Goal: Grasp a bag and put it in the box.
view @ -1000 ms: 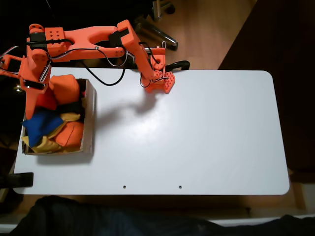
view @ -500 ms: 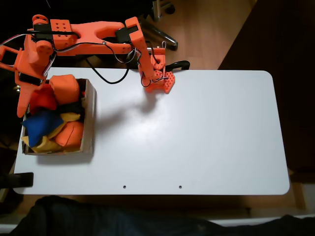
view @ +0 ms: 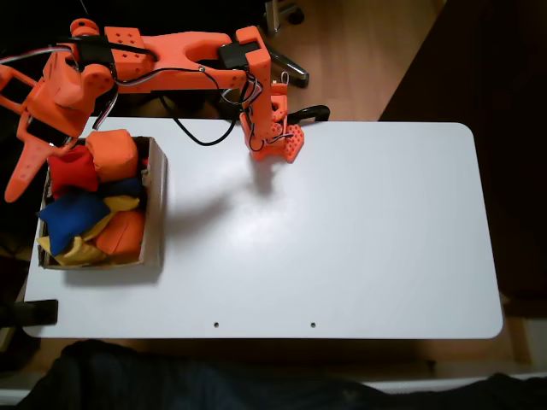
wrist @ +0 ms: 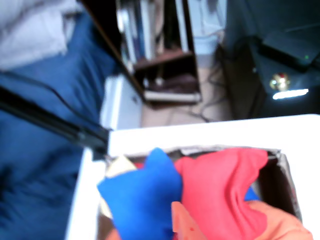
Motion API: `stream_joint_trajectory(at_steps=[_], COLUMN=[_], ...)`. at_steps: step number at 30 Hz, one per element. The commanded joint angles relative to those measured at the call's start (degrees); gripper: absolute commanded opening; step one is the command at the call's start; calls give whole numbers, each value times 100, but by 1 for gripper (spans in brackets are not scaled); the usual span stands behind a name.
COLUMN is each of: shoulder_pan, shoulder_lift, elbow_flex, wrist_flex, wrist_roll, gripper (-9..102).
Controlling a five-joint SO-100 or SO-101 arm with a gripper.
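red bag (view: 72, 170) in cardboard box (view: 157, 205), gripper (view: 19, 175) empty above

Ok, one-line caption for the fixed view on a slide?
Red bag lies in the cardboard box among orange, blue and yellow beanbags, with the orange gripper open beside the box.

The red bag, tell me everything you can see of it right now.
The red bag is a small, soft, pillow-like fabric beanbag, bright red and creased. It lies in the cardboard box, at the far-left corner in the fixed view, on top of the pile. It touches an orange beanbag and the blue beanbag. The gripper hangs beside it, not holding it.
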Motion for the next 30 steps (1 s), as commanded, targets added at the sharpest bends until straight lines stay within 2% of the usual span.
stream_joint_trajectory(at_steps=[1, 20, 30], shoulder_pan=[-79, -615, -1134], shoulder_lift=[378, 1731, 2725], elbow_flex=[-18, 387, 1169], wrist_flex=[-97, -246, -255], wrist_roll=[229, 2188, 2426], gripper=[90, 90, 90])
